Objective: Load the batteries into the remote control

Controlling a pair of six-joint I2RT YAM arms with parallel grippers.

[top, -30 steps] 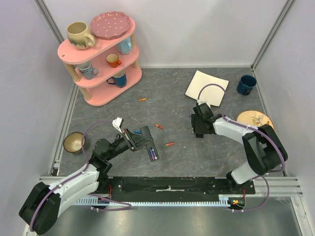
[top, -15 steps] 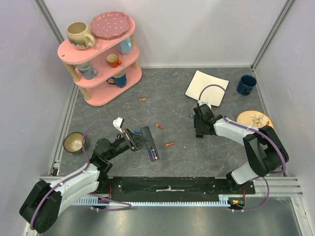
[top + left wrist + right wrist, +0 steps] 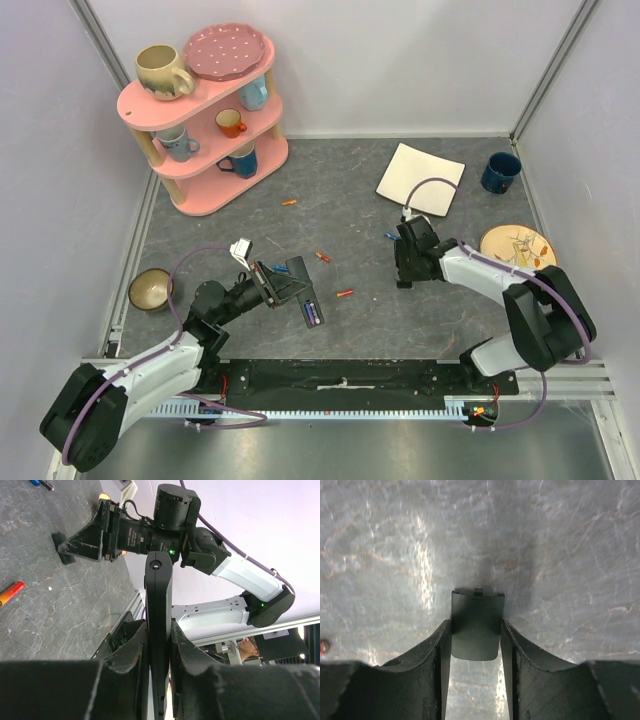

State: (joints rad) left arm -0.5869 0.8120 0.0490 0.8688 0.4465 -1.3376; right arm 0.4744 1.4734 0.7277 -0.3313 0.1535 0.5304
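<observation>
Robot lab test cell: plain white panel walls (image 3: 400, 60) on aluminium rails (image 3: 546, 70) box in the grey counter (image 3: 350, 220); pink shelf (image 3: 215, 185) of mugs (image 3: 160, 70) far left.

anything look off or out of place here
Several batteries lie scattered loose across the table. What looks like the battery cover is off the remote, lying flat on the table inside the right gripper.

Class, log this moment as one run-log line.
left claw: shut on remote control | right claw: pinching battery cover on table | batteries: some loose
</observation>
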